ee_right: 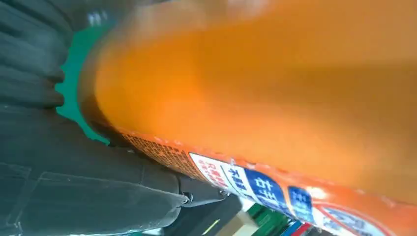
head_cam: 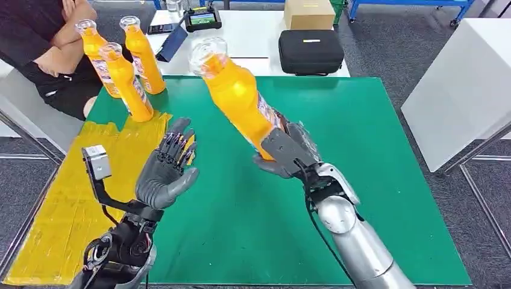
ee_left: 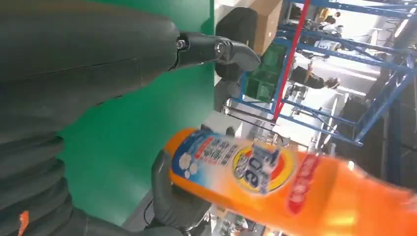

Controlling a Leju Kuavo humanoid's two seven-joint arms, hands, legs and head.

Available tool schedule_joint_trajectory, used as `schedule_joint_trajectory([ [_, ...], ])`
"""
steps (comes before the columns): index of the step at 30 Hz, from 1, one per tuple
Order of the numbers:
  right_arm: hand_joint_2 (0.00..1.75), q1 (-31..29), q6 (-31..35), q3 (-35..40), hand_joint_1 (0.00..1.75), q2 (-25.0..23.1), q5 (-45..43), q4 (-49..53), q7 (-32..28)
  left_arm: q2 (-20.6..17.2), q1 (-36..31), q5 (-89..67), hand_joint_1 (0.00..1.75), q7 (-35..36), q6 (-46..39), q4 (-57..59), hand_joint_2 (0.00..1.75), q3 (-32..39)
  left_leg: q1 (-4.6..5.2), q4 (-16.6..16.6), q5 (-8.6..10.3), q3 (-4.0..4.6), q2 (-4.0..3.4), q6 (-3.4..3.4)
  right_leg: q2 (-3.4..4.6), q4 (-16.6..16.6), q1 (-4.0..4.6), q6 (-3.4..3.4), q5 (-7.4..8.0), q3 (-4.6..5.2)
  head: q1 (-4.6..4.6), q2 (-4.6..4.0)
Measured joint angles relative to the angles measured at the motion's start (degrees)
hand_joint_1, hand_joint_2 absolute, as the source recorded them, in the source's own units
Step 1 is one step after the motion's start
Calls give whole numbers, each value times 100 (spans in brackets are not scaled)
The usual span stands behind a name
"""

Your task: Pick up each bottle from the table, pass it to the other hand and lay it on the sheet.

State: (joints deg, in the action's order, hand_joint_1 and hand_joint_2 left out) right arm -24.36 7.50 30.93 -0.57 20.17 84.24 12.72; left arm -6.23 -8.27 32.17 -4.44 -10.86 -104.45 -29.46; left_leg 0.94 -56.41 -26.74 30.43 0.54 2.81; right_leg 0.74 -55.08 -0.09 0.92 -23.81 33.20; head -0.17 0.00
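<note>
Bottle (head_cam: 238,96) gripped (tilted) by right hand (head_cam: 288,153), left hand (head_cam: 167,171) spread

An orange bottle (head_cam: 238,96) with a clear cap and printed label was held tilted above the green table. Three matching bottles (head_cam: 123,66) stood upright at the far left, beside a wrinkled yellow sheet (head_cam: 72,198).

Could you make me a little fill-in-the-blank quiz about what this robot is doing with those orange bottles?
1. The held bottle is gripped by the robot's ____ hand.
2. The left hand holds ____.
3. The number of bottles standing at the table's far left corner is ____.
4. The sheet beside the green mat is coloured ____.

Missing words: right; nothing; three; yellow
</note>
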Motion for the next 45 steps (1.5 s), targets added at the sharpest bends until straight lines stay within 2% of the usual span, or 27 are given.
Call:
schedule_joint_trajectory([
  [17,175,-534,-660,992,175,-786,-46,-601,463,295,23,-1053,0,-347,-802,-190,175,-103,-2,0,1,3,4,-1,-1,-2,0,0,-1,0,2,0],
  [32,175,-538,-806,2207,175,-870,-133,-636,546,302,400,-1040,0,-539,-1169,-476,175,114,-1,1,0,2,1,-1,0,-1,0,-1,-1,1,2,0],
  [33,175,-542,-806,2267,175,-863,-133,-636,557,288,449,-1010,161,-564,-1187,-502,175,120,-1,1,0,2,-1,-1,1,-1,0,-1,-1,2,0,0],
  [34,175,-549,-806,2328,175,-857,-135,-636,570,275,489,-992,175,-575,-1191,-516,175,125,-1,1,0,2,-1,-1,1,-1,0,-1,-1,3,0,0],
  [45,175,-875,-798,2679,175,-747,-409,-782,465,221,623,-935,175,-772,-1226,-616,175,181,-1,1,1,2,-1,-2,1,-1,0,-1,-1,4,0,0],
])
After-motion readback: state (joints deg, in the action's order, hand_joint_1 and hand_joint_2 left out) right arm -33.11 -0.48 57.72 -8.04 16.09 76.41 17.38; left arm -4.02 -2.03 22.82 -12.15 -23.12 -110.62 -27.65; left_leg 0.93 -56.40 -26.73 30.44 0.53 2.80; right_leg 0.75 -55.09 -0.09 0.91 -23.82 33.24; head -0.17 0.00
